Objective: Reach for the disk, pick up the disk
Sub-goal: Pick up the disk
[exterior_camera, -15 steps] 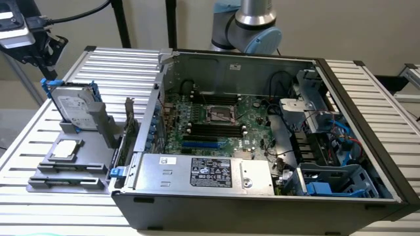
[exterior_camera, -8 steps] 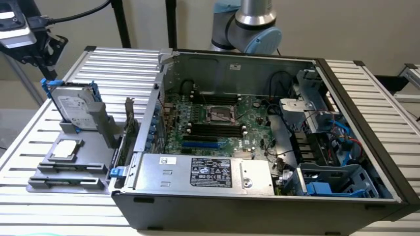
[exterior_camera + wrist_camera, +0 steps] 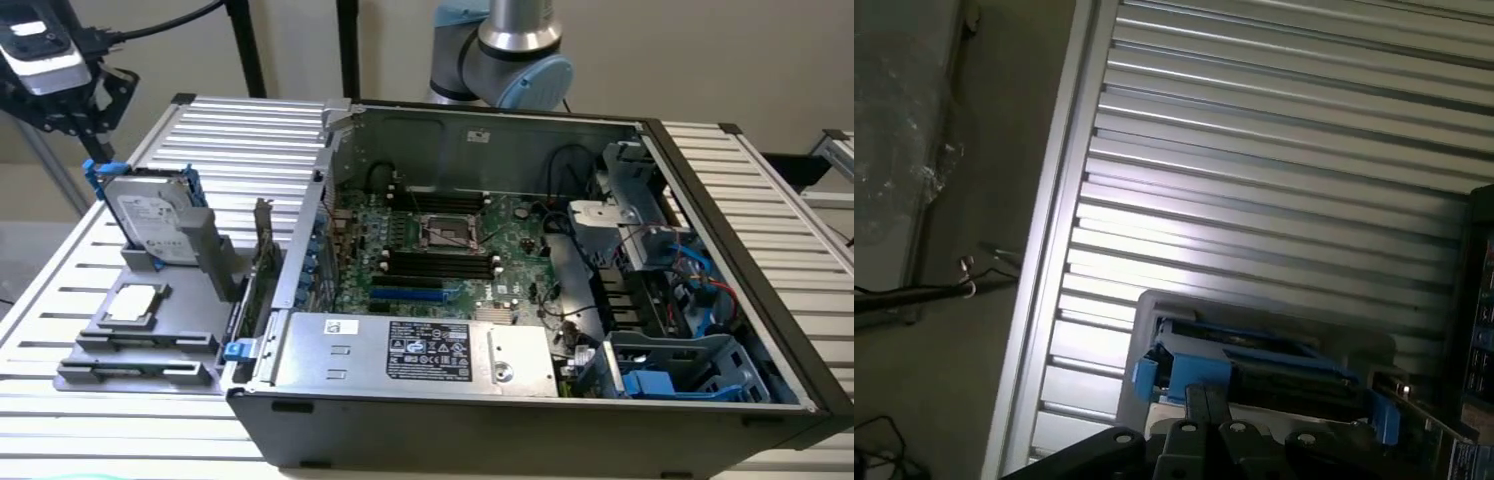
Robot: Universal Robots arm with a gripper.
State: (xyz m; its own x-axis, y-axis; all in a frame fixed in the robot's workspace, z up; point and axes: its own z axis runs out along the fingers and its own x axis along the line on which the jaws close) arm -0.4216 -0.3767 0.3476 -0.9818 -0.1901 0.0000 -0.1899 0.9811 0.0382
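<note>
I see the gripper clenched, fingers pressed together on nothing, hanging just above the top edge of the disk. The disk stands on edge in a grey holder near the bench's edge on the exterior view's left, beside the open computer case. A small silver chip lies flat in the same holder
</note>
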